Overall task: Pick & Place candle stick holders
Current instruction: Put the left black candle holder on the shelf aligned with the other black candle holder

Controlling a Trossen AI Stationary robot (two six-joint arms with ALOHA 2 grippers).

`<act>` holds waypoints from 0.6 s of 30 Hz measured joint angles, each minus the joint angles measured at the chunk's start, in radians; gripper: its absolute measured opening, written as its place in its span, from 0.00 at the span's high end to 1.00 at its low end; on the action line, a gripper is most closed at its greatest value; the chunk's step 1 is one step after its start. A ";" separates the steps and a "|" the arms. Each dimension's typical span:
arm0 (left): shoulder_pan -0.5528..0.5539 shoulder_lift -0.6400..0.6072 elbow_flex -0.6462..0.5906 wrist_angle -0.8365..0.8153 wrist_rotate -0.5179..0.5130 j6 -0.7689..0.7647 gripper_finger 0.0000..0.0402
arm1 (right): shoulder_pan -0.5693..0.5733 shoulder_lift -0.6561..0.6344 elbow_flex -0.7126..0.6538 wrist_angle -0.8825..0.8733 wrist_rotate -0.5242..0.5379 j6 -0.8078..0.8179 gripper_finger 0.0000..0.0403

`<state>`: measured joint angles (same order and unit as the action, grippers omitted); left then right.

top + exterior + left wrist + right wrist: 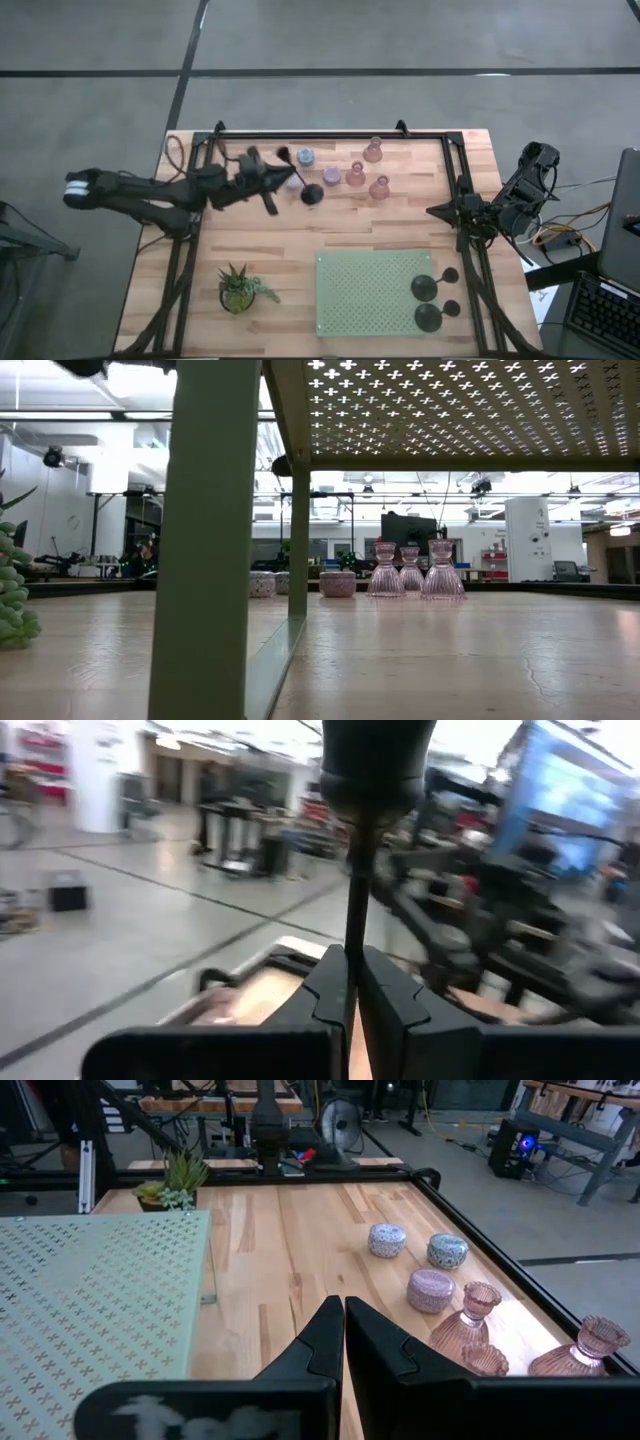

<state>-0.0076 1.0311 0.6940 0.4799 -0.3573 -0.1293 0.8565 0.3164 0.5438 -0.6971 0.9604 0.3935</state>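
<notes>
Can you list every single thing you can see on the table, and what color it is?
Pink candle holders: three, pink, grouped at the far side of the table.
Short round holders: three, lilac and pale blue, beside the pink ones.
Black holders on the stand: two, black, at its right end.
Held black holder: one, black, up off the table.
Green stand: one, green with holes, near side.
Potted plant: one, green, near left.
Table: one, light wood.
Left gripper: shut on the held black holder's thin stem.
Right gripper: shut, empty, waiting at the table's right edge.
</notes>
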 joint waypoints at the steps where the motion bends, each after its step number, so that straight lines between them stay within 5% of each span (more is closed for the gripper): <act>1: -0.023 0.036 0.032 0.008 0.000 0.008 0.97 | 0.000 0.000 0.000 0.000 0.000 0.000 0.98; 10: -0.125 0.380 0.356 0.000 0.008 0.072 0.97 | 0.000 0.000 0.000 0.003 0.000 0.000 0.98; 18: -0.128 0.634 0.614 -0.022 0.135 0.041 0.97 | 0.001 0.000 0.000 0.014 -0.020 0.000 0.98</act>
<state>-0.1353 1.6653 1.3080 0.4576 -0.2223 -0.0884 0.8574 0.3164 0.5438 -0.6826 0.9404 0.3936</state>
